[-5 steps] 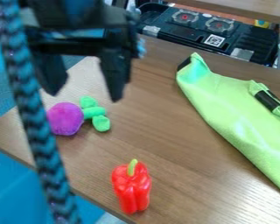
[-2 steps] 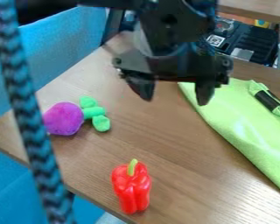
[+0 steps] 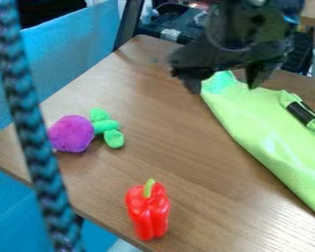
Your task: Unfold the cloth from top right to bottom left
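Camera view, wood-grain table (image 3: 180, 157), blue panel (image 3: 75, 56) alongside, black case (image 3: 176, 22) beyond, pincer (image 3: 223, 88) released

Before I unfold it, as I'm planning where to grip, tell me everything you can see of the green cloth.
The cloth is yellow-green and looks soft. It lies slantwise on the wooden table and runs past the picture's right edge. Near that edge, a flap is turned up, with a black band on it. The open gripper hangs at its upper-left end; I cannot tell whether they touch.
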